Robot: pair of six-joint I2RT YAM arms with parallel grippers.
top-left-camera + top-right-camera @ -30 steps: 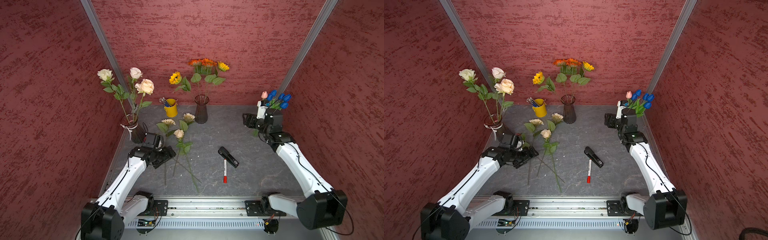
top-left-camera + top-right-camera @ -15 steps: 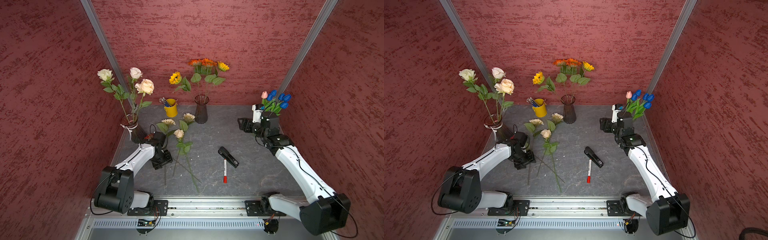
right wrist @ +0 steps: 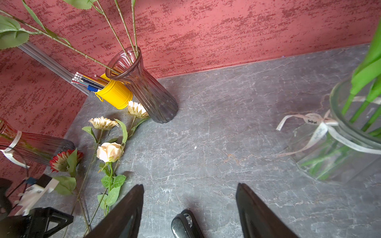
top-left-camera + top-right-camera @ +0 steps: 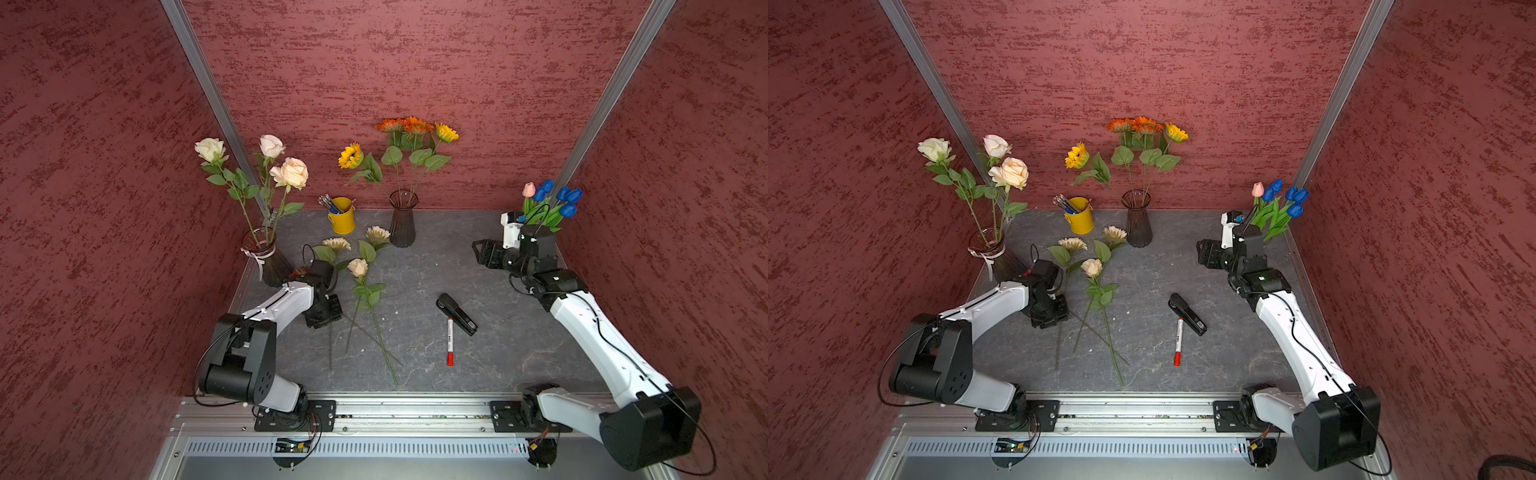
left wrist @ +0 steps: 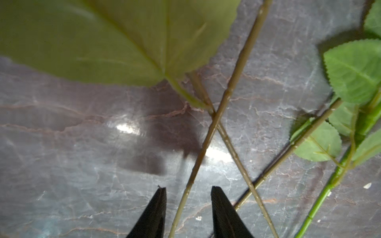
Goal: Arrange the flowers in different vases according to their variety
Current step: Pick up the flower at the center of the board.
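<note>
Just thin crossed green stems (image 5: 219, 112), serrated leaves (image 5: 354, 70).

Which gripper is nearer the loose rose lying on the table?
Left. The left gripper is down over the crossed stems right beside the rose, jaws astride one stem. The right gripper sits across the table, by the tulip vase.

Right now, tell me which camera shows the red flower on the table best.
The right wrist view: the red flower lies in clear sight beside the dark vase. In both top views the left arm hides all but a red trace. The left wrist view shows only stems and leaves, no bloom.
</note>
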